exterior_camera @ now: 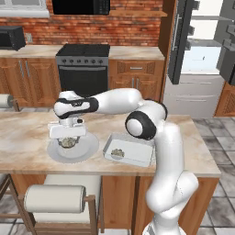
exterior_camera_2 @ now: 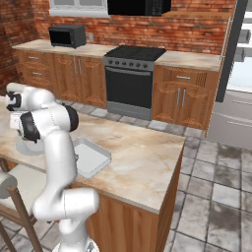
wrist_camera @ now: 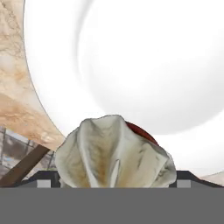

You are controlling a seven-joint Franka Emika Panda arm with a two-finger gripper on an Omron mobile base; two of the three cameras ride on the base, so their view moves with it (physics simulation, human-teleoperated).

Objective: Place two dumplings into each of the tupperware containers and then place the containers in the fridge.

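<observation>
Olive-tan dumpling held above round plate, lower left: end effector closed on it; carry to container, release gently.

arm: white jointed robot arm, elbow bent, forearm reaching left and level | wrist: turned straight down | tool: two-finger, pointing down, fingers closed on dumpling, low
</observation>
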